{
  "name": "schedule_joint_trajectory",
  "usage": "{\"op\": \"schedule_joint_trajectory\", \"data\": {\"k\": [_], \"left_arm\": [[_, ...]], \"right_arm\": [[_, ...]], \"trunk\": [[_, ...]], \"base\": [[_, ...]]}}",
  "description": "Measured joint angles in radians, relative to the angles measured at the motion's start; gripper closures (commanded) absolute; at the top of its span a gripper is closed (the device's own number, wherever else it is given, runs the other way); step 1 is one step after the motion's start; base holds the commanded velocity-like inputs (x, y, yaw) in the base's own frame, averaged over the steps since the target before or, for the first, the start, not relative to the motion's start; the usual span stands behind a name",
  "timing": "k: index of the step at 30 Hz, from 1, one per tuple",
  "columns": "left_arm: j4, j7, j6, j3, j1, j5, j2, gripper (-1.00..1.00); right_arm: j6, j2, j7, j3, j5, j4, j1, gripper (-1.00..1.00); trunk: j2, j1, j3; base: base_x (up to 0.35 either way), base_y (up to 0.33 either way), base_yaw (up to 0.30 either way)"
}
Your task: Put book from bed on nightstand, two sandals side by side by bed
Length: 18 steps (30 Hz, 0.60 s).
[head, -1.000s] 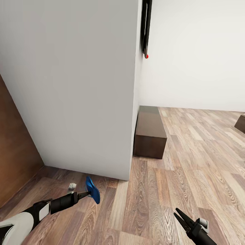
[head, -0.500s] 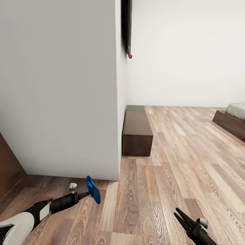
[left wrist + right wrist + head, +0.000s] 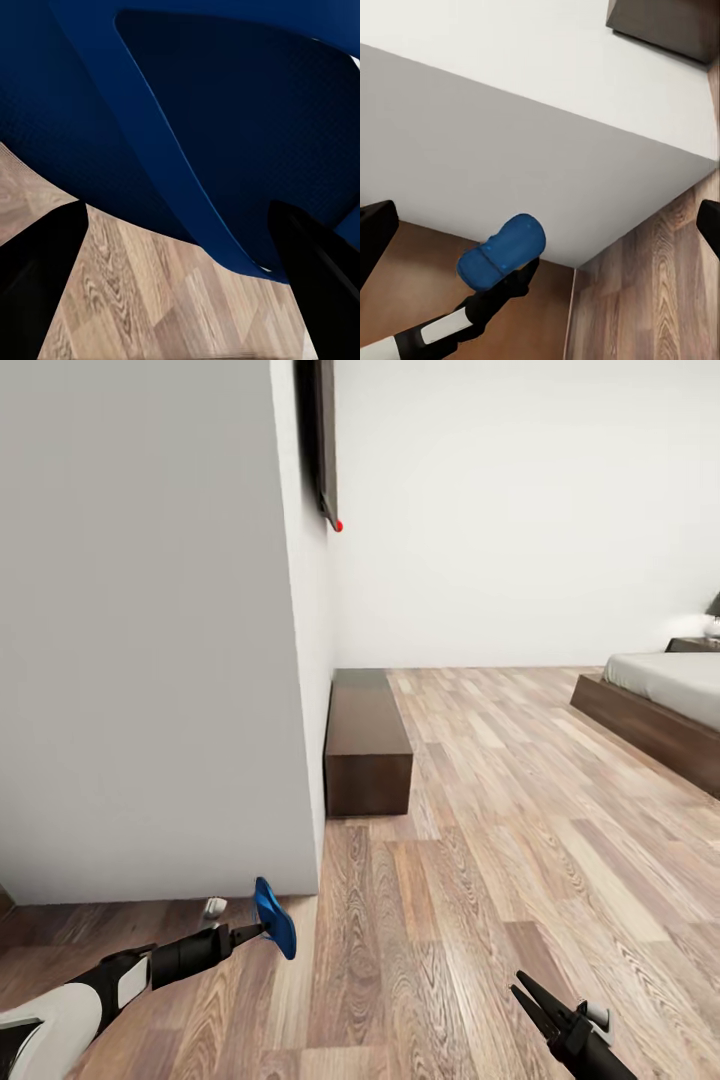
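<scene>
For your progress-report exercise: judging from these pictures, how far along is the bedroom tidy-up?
Done: nothing looks finished yet. In hand: the left gripper holds one blue sandal above the wood floor, and the bed is in sight at far right. Left: setting that sandal beside the bed, bringing its mate alongside with the right gripper, whose jaws are open and hold nothing, and moving the book to a nightstand.

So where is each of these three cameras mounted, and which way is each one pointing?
Head view: on the robot's head, looking forward and down over the wood floor, a white wall corner, a low dark bench and the bed; both arms show, the left claw gripping a blue sandal, the right claw open.
Left wrist view: beside the left claw, looking along its fingers at the sandal close up, floor beyond.
Right wrist view: beside the right claw, facing across to the left arm, the sandal and the wall.
All three share the sandal.
</scene>
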Motion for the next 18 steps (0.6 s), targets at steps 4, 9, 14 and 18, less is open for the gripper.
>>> {"op": "schedule_joint_trajectory", "data": {"k": [4, 9, 14, 18], "left_arm": [[0.000, -0.002, 0.000, 0.003, 0.000, 0.000, 0.000, 1.00], [0.000, -0.002, 0.000, 0.002, 0.000, 0.000, 0.000, 1.00], [0.000, -0.003, 0.000, 0.002, 0.000, 0.000, 0.000, 1.00], [0.000, -0.002, 0.000, 0.001, 0.000, 0.000, 0.000, 1.00]], "right_arm": [[0.000, 0.000, 0.000, 0.000, 0.000, 0.000, 0.000, -1.00], [0.000, 0.000, 0.001, -0.001, 0.000, 0.000, 0.000, -1.00], [0.001, 0.000, 0.001, -0.004, 0.000, 0.000, 0.000, -1.00], [0.002, 0.000, 0.001, -0.007, 0.000, 0.001, 0.000, -1.00]], "trunk": [[0.000, 0.000, 0.000], [0.000, 0.000, 0.000], [0.000, 0.000, 0.000], [0.000, 0.000, 0.000]], "base": [[0.000, 0.000, -0.255], [0.000, 0.000, -0.254], [0.000, 0.000, -0.253], [0.000, 0.000, -0.253]]}}
